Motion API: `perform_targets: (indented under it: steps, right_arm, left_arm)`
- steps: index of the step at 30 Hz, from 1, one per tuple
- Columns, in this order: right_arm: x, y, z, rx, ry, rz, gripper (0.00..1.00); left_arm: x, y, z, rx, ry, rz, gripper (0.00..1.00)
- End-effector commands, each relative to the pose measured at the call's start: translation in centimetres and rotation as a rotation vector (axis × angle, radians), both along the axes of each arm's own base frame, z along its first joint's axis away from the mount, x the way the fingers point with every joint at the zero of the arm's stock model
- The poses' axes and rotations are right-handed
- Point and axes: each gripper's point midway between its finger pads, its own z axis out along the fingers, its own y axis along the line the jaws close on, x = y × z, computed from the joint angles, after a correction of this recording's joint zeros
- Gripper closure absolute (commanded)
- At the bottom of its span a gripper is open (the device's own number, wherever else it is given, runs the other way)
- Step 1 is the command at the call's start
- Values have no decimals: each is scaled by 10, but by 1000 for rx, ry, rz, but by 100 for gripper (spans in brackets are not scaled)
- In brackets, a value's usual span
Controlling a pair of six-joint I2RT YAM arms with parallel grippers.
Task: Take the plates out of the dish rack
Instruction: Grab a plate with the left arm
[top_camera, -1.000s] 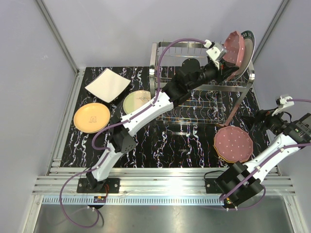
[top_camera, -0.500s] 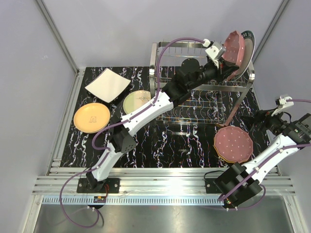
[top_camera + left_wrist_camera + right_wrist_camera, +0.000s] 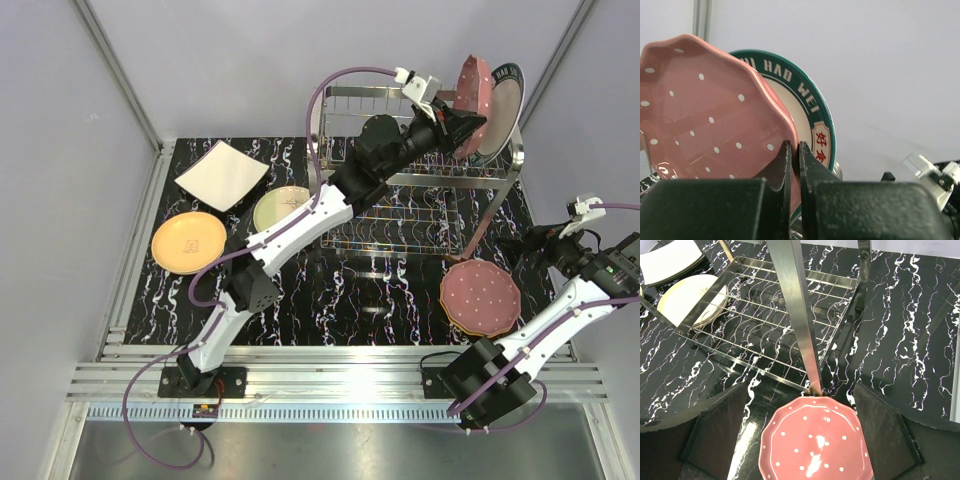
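Note:
My left gripper reaches over the top tier of the chrome wire dish rack, shut on the lower rim of a pink polka-dotted plate. That plate is held on edge, lifted above the tines. Close behind it a white plate with a dark green lettered rim stands in the rack. My right gripper hangs open and empty over a second pink dotted plate, which lies flat on the table by the rack's front right leg.
Three plates lie on the black marbled table at the left: a white square one, a pale green one with a twig and a yellow-orange one. Grey walls and metal posts close in the back and sides.
The left gripper has risen and drawn back a little with the pink dotted plate, lifting it clear of the rack's top tier. The right arm has stayed still.

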Motion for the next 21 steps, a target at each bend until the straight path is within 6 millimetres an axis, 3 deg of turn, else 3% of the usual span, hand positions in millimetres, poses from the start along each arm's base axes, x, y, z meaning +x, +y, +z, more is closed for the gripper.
perform_targets:
  steps: [1, 10, 21]
  right_arm:
    - [-1, 5, 17, -36, -36, 13, 5]
    - [-3, 9, 26, -40, -58, 22, 5]
    - [-3, 11, 27, -31, -61, 26, 5]
  left_arm:
    - [-40, 97, 165, -428, -231, 63, 100]
    - [-32, 131, 190, -601, -154, 56, 100]
    - [-39, 149, 207, -689, -119, 21, 100]
